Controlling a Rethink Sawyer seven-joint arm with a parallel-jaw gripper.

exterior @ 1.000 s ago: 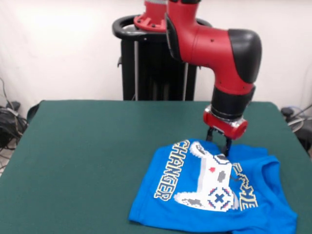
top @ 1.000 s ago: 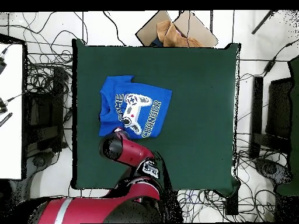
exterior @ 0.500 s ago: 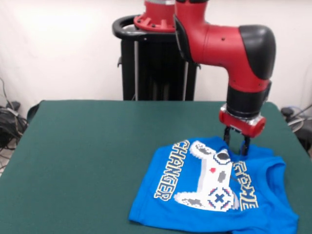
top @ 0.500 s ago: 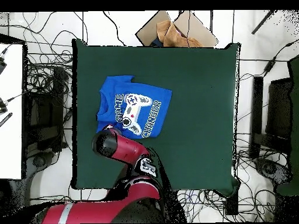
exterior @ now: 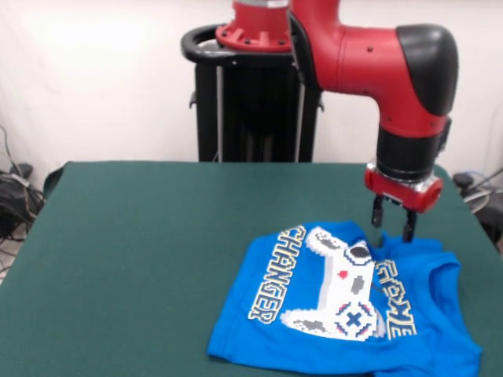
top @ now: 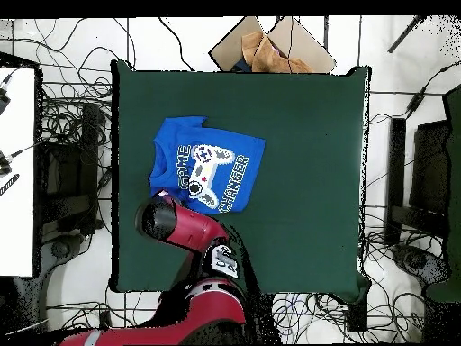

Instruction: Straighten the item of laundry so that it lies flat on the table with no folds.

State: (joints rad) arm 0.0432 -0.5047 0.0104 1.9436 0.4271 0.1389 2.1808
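**Pincer over far edge of shirt, holding nothing**

Pincer (exterior: 392, 224) hangs pointing straight down, two dark fingers (exterior: 377, 214) w/ a gap between them, i.e. spread. Nothing between them. Tips sit just above the far edge of the T-shirt (exterior: 346, 302) in front view, near the spot where the cloth bunches up by the top of the controller print; can't tell if the tips touch the cloth.

Shirt: bright blue, print side up, lying on the green surface (exterior: 141, 251). In front view it's at the near right part of the surface, lower hem close to the near edge. Lettering runs sideways, "CHANGER" on the left of the print, the other word on the right. Body mostly flat; right side rumpled, w/ a curved fold/ridge by the neck area and a small raised fold at the far edge under the pincer.

Overhead view: shirt (top: 209, 162) sits in the left half of the surface (top: 306, 171), well clear of the right side. Arm's red/black elbow (top: 162, 219) covers the shirt's lower-left corner, so pincer itself is hidden there.

Rest of surface bare cloth, no other items on it.
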